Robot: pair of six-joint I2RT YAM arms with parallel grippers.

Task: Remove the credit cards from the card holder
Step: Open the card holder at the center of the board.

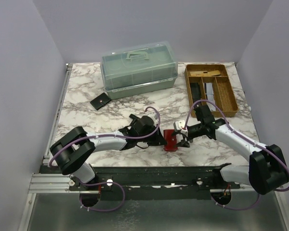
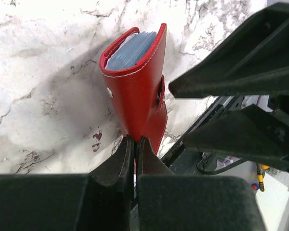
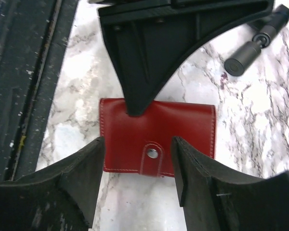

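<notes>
Credit cards [image 2: 130,50] are sitting inside the red card holder [image 1: 171,140], midway along the worktop [image 1: 111,106] near edge. Left tool [image 2: 135,144] is clamping the holder's edge; right tool [image 3: 137,144] is hanging open just beside it.

The card holder [image 1: 171,141] is held up off the table [image 1: 86,120] between both grippers. The left gripper [image 2: 135,142] is pinching its nearest edge, and the right gripper [image 3: 138,140] is open just beside it. The credit cards [image 2: 130,48] are sitting inside, at the end farthest from the left gripper.
</notes>
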